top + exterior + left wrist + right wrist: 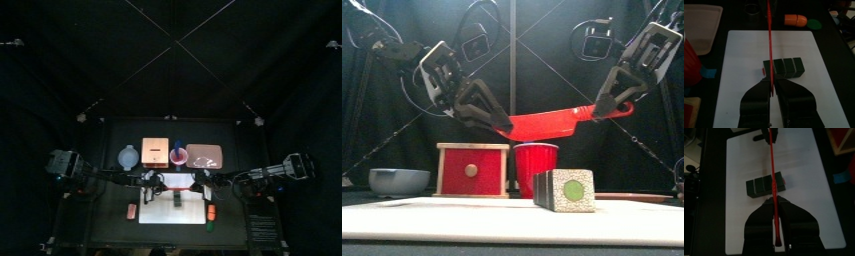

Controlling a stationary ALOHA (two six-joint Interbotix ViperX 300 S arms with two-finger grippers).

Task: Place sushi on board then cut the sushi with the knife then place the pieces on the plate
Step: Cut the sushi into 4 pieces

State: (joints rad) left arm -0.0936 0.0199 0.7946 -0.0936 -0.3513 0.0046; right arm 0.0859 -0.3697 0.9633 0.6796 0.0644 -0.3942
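Note:
A red toy knife [545,124] hangs level above the white board [436,218], held at both ends. My left gripper [492,118] is shut on one end and my right gripper [601,106] is shut on the other. Below them the dark green sushi roll [567,190] stands whole on the board. The left wrist view shows the red knife [770,45] edge-on between shut jaws, over the sushi roll [785,67]. In the right wrist view the red knife [773,183] also crosses the sushi roll [767,185]. The pink tray [203,155] lies behind the board at the right.
Behind the board stand a blue-grey bowl [398,180], the wooden box [473,170] with its red drawer front, and a red cup [536,168]. An orange toy [796,20] and a green toy [815,23] lie beside the board.

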